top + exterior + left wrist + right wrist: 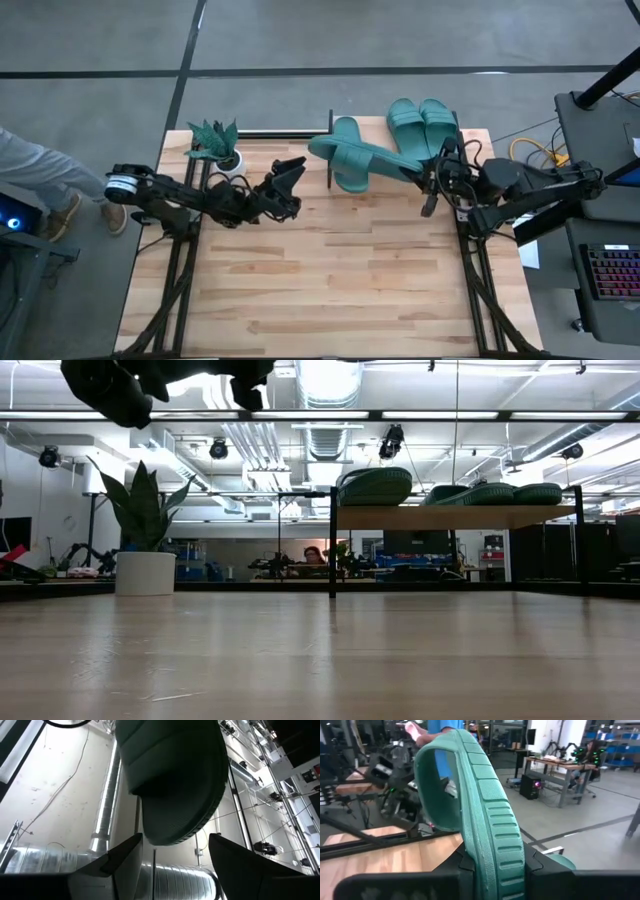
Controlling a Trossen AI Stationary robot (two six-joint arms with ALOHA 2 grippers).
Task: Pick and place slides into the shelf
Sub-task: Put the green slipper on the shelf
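Four teal-green rubber slides and a low shelf (331,150) with a light-wood top and thin black frame are at the table's far edge. Two slides (420,122) lie side by side, flat on the shelf's right part. A third slide (347,152) rests on the left part. The fourth slide (385,163) is held slantwise in the air above the third, tilted on edge, its ribbed sole side and wide strap showing, its near end clamped in the right gripper (432,180).
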